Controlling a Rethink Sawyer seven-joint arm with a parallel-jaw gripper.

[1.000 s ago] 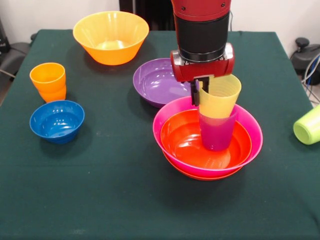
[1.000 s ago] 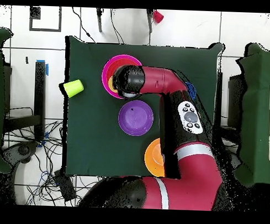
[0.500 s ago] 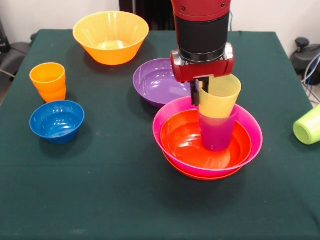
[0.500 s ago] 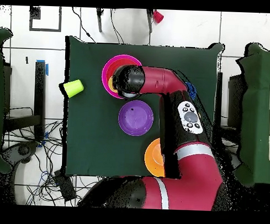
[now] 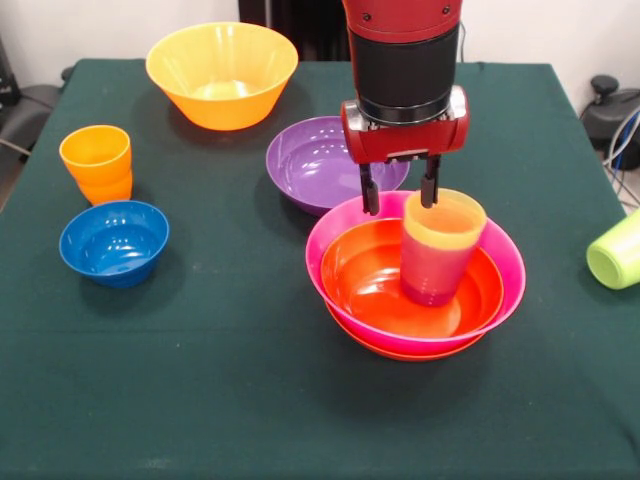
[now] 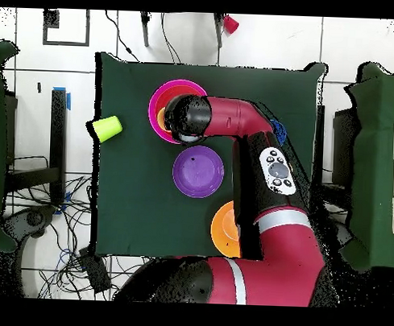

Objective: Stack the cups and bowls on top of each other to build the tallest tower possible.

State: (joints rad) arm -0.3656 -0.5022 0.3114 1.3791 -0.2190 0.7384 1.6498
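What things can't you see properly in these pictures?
- Overhead view: the arm covers the cups inside the pink bowl, most of the yellow-orange bowl and nearly all of the blue bowl.
- Front view: the lime green cup is cut off by the right edge.
- Front view: the purple cup hides most of the yellow cup inside it.

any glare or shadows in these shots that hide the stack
Front view: ceiling light glints on the glossy red-orange plastic bowl and wide purple bowl; shadows are soft, and the yellow rim stays clear. Overhead view: the red arm covers much of the stack.
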